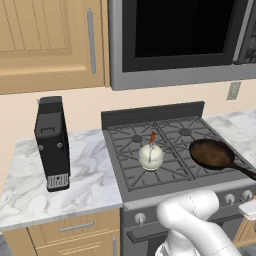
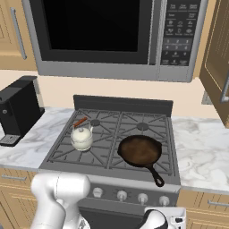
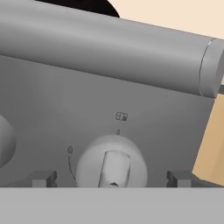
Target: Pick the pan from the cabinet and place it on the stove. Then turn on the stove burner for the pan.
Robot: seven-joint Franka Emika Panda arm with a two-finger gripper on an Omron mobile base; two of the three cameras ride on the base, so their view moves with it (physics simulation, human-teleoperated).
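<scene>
Nearest the hand camera, a round silver knob [image 3: 113, 165] on the steel front of the stove [image 3: 52, 109] sits centred between the two dark fingertips [image 3: 43, 178], which stand spread wide on either side of it with clear space to each side and nothing grasped; the gripper [image 3: 113, 179] is thus released, facing the knob head-on. Above the knob runs the rounded front edge of the range, and at the right margin a tan cabinet side borders the steel panel. From the right base view, the pan [image 2: 139, 150] rests flat on the front right grate of the stove [image 2: 112, 134], its long black handle reaching over the front edge above the row of knobs [image 2: 121, 195]. A small white kettle with a red-brown handle [image 2: 82, 137] stands on the front left grate, well apart from the pan. Marble counter [image 1: 85, 165] flanks the range on both sides; a black appliance [image 1: 52, 143] stands upright on the left stretch. Overhead hang the microwave [image 2: 112, 36] and the cabinet [image 1: 50, 40], its door at the left closed; another door at the right [image 2: 219, 58] stands swung open.
</scene>
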